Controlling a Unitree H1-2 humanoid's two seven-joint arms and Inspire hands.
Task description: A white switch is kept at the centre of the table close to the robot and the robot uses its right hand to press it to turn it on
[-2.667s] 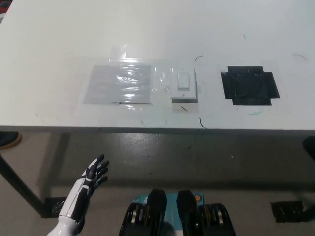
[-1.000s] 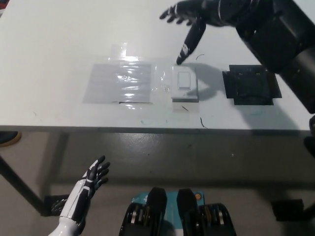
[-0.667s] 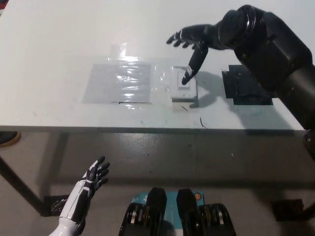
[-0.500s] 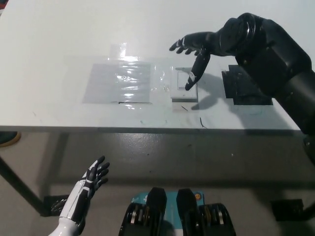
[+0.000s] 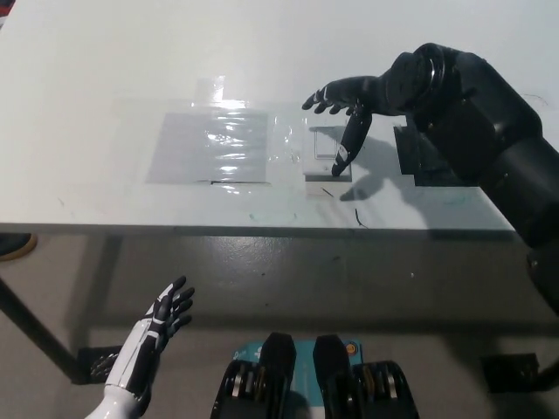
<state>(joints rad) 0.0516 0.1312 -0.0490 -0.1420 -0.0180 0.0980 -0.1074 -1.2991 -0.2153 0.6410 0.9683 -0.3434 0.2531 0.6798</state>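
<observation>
One finger of the right robot hand [image 5: 349, 100], spread and holding nothing, hovers above the switch [image 5: 327, 150] directly beneath it, not yet pressing it; left robot hand [image 5: 166, 312] idles open below the table [image 5: 105, 70].

The black right hand [image 5: 349, 98] covers the right part of the white rectangular wall switch [image 5: 324, 148], but its finger is not touching the rocker. The black right arm hides part of the black tape square [image 5: 424, 161].
</observation>
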